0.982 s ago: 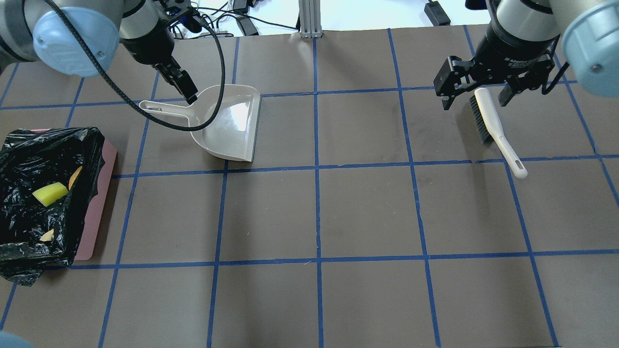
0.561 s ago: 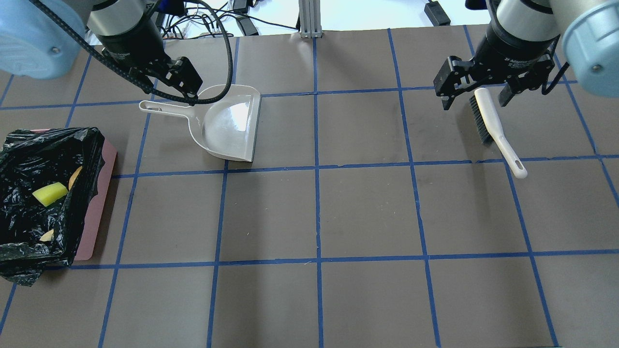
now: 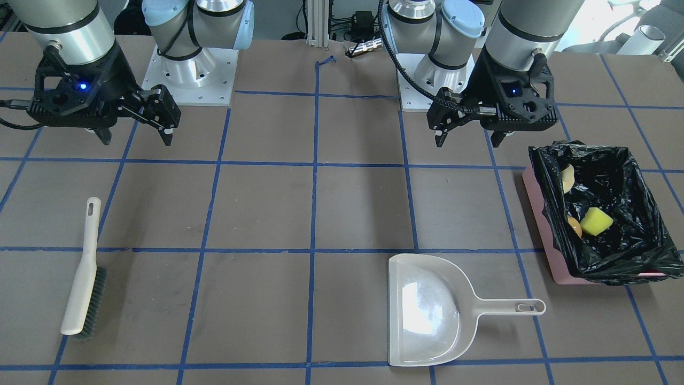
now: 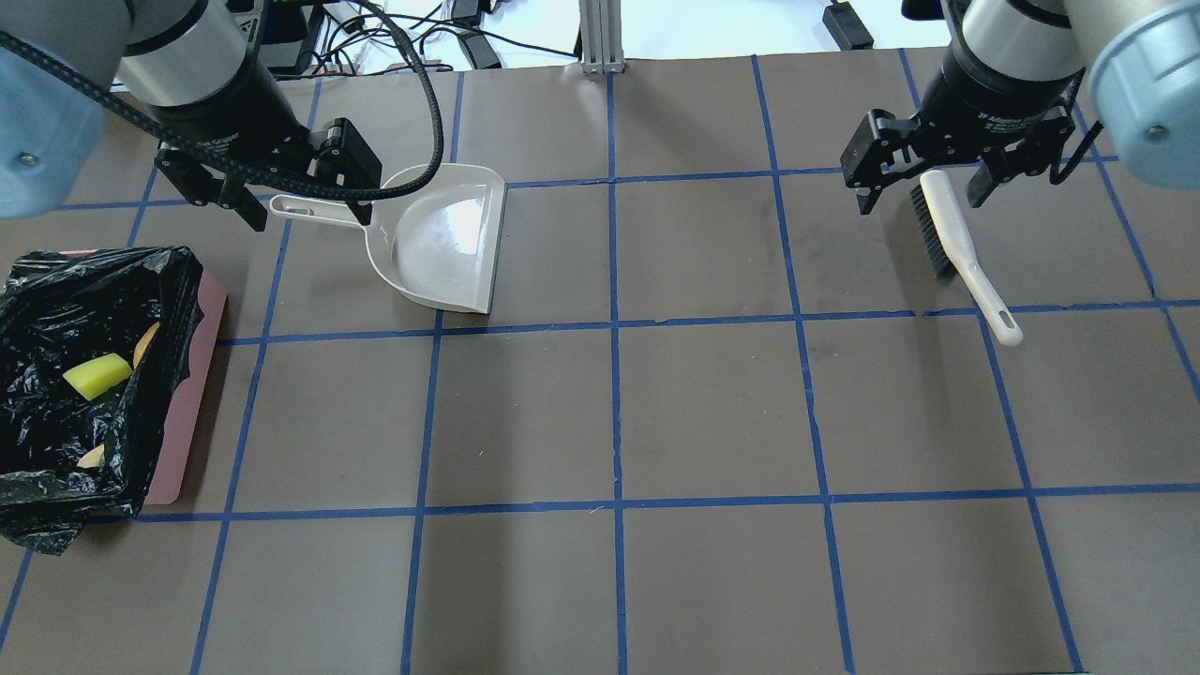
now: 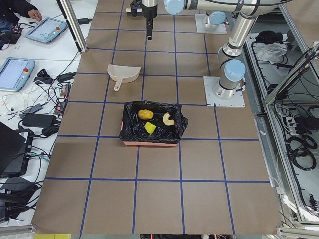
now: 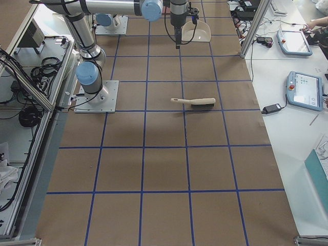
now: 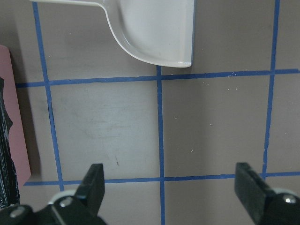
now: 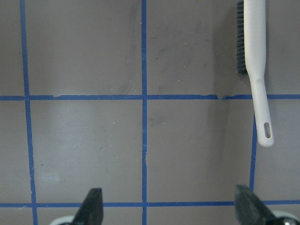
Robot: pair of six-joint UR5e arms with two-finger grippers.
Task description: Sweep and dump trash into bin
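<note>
The bin is a pink box lined with a black bag at my left end of the table; it also shows in the overhead view. In it lie the yellow-green wedge, the potato-like lump and the curled pastry piece. The beige dustpan lies flat and empty. My left gripper is open and empty, raised above the dustpan's handle. My right gripper is open and empty above the brush, which lies on the table.
The table is brown with a blue tape grid. The left wrist view shows the dustpan's front edge and the bin's pink edge. The right wrist view shows the brush. Cables and a metal post stand at the far edge.
My left gripper has turned at the wrist and shifted left, from beside the dustpan's handle base to over the handle. The right gripper, dustpan, brush and bin have not moved.
</note>
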